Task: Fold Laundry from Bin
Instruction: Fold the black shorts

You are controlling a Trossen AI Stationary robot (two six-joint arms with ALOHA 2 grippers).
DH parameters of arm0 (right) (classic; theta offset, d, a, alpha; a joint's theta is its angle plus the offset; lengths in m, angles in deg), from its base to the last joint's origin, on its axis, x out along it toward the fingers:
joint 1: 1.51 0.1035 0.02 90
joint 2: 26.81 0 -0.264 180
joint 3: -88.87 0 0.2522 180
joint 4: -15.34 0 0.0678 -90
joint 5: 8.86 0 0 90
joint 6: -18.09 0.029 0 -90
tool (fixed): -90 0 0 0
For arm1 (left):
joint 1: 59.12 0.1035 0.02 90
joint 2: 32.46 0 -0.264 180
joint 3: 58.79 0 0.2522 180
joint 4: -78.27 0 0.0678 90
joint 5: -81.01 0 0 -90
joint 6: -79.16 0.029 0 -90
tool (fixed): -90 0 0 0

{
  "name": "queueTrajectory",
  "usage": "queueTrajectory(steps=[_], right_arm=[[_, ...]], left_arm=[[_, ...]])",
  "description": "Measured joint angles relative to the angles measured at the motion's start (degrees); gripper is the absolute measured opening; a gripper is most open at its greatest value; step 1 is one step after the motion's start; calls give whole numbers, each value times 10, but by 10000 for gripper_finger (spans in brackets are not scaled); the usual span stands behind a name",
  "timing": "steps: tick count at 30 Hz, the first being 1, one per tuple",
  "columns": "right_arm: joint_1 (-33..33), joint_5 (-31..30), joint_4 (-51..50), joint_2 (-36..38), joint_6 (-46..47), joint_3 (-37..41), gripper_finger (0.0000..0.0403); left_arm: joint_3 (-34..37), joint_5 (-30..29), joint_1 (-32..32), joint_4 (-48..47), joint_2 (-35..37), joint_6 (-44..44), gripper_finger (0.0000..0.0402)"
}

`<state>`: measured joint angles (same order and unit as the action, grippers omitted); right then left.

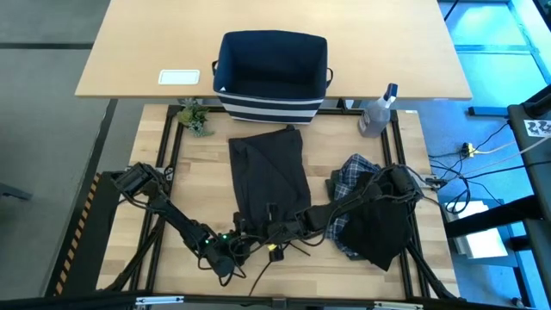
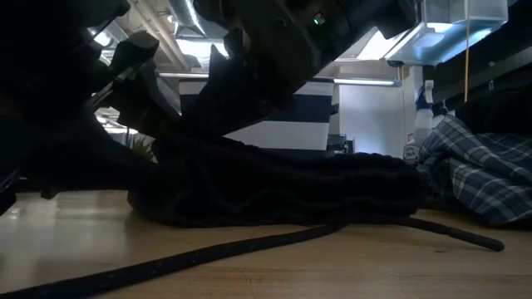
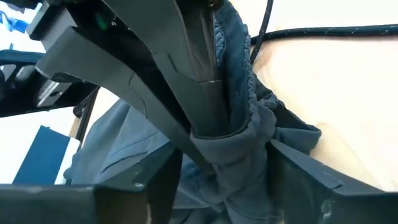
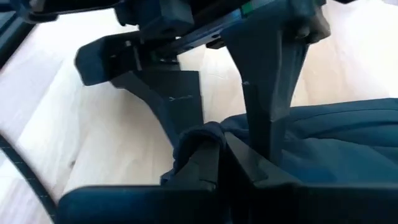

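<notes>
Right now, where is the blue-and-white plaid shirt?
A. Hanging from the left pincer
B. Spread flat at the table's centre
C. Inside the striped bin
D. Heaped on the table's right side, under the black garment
D: in the high view the plaid shirt lies bunched at the right beside the black garment, while the bin looks empty.

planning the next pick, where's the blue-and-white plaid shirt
In the high view, the blue-and-white plaid shirt lies crumpled on the table's right side, under the right arm, beside the black garment.

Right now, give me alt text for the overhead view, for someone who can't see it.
Both grippers, left and right, meet at the near edge of a dark grey garment spread flat on the table. A plaid shirt and black garment lie right; the striped bin sits behind.
</notes>
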<state>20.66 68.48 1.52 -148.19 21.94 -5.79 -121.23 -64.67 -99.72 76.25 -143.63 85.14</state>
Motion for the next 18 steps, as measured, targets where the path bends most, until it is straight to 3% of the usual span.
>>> queueTrajectory(steps=[4,10,18], right_arm=[[-1,20,-3,0,-6,0,10],[-1,51,-47,2,-42,-17,18],[12,28,-278,-1,-82,-160,121]], left_arm=[[0,1,0,0,0,3,164],[0,16,0,-1,0,5,30],[0,16,2,-6,3,8,25]])
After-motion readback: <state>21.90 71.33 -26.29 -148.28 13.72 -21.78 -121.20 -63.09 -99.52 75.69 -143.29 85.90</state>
